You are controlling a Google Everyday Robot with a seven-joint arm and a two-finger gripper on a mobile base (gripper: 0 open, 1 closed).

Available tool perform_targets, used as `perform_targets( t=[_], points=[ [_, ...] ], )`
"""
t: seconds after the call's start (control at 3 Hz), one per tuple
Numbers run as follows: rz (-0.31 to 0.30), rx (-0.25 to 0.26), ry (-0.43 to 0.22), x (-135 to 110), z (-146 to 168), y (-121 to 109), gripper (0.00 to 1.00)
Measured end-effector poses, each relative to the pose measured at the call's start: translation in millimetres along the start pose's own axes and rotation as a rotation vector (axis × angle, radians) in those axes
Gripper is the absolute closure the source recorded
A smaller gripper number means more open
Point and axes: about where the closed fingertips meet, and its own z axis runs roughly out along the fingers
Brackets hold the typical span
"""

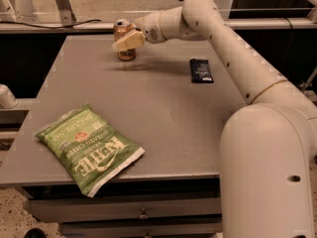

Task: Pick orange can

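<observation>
The orange can (pixel 127 53) stands upright at the far left-middle of the grey table (pixel 168 108), silver top showing. My gripper (pixel 125 40) reaches in from the right and lies across the front of the can's upper half, at the can. The pale gripper tip hides the middle of the can. The can rests on the table.
A flat dark blue packet (pixel 201 70) lies to the right of the can. A green chip bag (pixel 90 148) lies at the near left corner, partly over the table edge. My white arm and body (pixel 272 172) fill the right side. A railing runs behind the table.
</observation>
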Motion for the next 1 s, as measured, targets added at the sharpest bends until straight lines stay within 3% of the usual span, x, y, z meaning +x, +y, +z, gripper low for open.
perform_targets(
  t=[1.0],
  points=[
    [0.018, 0.024, -0.008, 1.3, -6.0, 1.0, 0.87]
  ],
)
